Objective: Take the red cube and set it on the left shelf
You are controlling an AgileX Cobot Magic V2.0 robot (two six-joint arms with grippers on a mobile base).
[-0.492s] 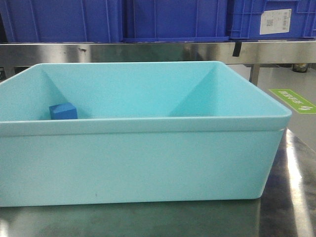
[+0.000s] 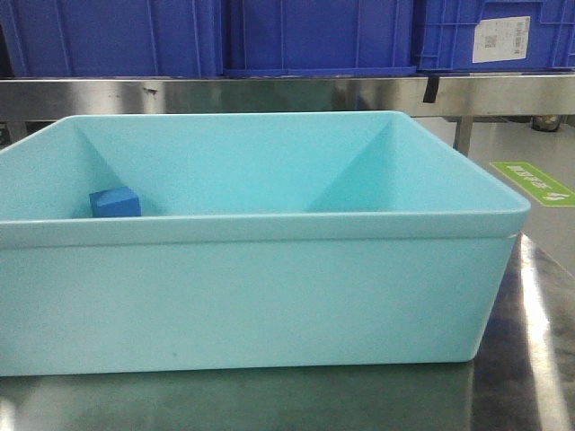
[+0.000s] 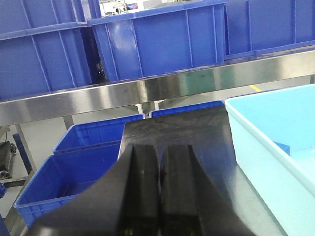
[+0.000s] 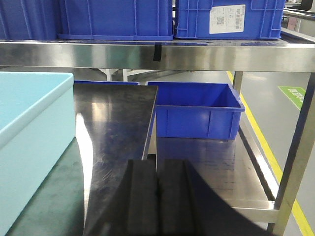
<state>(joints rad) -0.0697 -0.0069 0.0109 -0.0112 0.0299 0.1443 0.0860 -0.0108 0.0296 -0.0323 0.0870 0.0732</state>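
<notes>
A pale blue tub (image 2: 269, 220) is seen filling most of the front view, set on a dark, shiny table (image 2: 530, 359). A small blue cube (image 2: 115, 203) is seen inside the tub at the left of the frame, close to the left wall. The place of the red cube cannot be told from these views.

The shelf (image 2: 269, 92) is seen as a steel rail running across the upper part of the front view, behind the tub. A row of blue crates (image 2: 314, 36) is carried on it, and a white label (image 2: 501, 39) is stuck on the crate at the upper right. A green floor mark (image 2: 532, 182) is seen at the right edge.

In the left wrist view the left gripper (image 3: 159, 152) is shown at the bottom centre. Its black fingers are pressed together and nothing is held between them. The tub is at the right of that frame, and more blue crates are at the lower left under the rail.

In the right wrist view the right gripper (image 4: 157, 164) is shown at the bottom centre, likewise clenched on nothing. The tub is at the left edge. One blue crate (image 4: 197, 113) is set on a lower level at the centre right, and a yellow floor line (image 4: 261, 137) runs down the right.
</notes>
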